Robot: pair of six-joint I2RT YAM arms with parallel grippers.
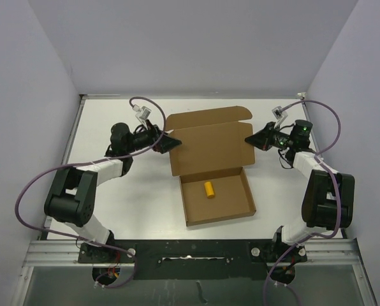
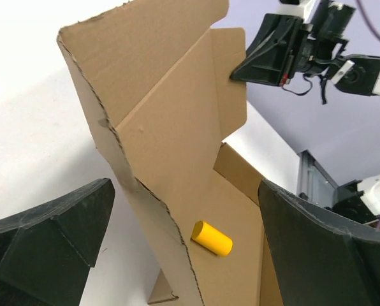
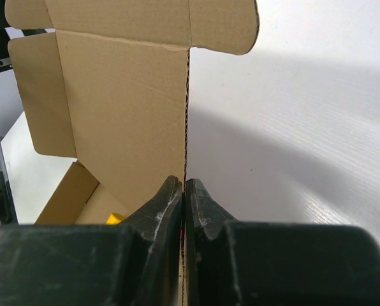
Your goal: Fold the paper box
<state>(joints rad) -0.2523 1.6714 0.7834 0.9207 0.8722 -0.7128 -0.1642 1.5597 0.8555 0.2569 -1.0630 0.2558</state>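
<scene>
The paper box (image 1: 210, 153) is seen on the white counter (image 1: 145, 197), its shallow tray nearest the arm bases. A yellow cylinder (image 1: 209, 189) is found lying inside that tray. Behind the tray, the box's lid is raised. At the lid's left edge, the jaws of the left arm (image 1: 123, 145) are spread wide and nothing is held. At its right edge, the jaws of the right arm (image 1: 299, 137) are pressed shut on the cardboard.

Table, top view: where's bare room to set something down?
Bare table between the left arm and the paper box tray; a strip behind the lid to the back wall; a smaller patch between tray and right arm. Crowded at both lid sides, where the left gripper and right gripper sit.
</scene>
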